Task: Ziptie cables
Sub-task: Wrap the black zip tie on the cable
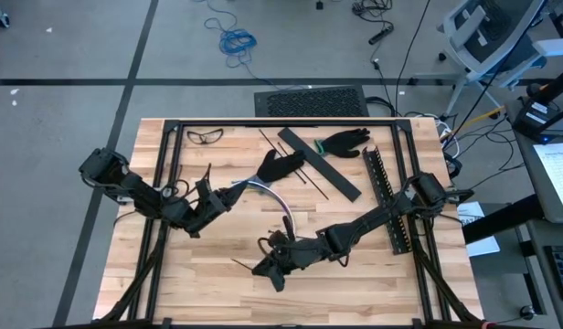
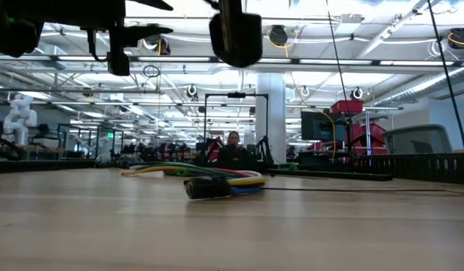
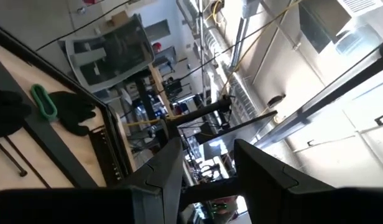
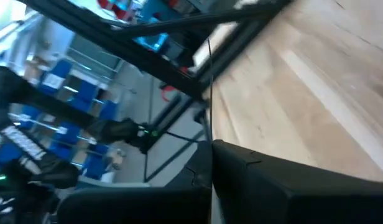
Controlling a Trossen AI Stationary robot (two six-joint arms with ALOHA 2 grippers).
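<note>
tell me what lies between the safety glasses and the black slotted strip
In the high view: thin black sticks, a flat black bar and two black gloves.

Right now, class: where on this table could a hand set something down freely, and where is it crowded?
Free: the front left corner of the table below the left gripper, and the front right beyond the right gripper. Crowded: the back, with the gloves, safety glasses, slotted strip, and the cables mid-table.

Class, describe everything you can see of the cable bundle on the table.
The cables are thin, flexible wires, showing yellow, red, green, blue and white in the low view. They lie in a curved arc on the wooden table, running from the left end effector, past the black glove, toward the right end effector. Whether either end effector touches them cannot be told.
</note>
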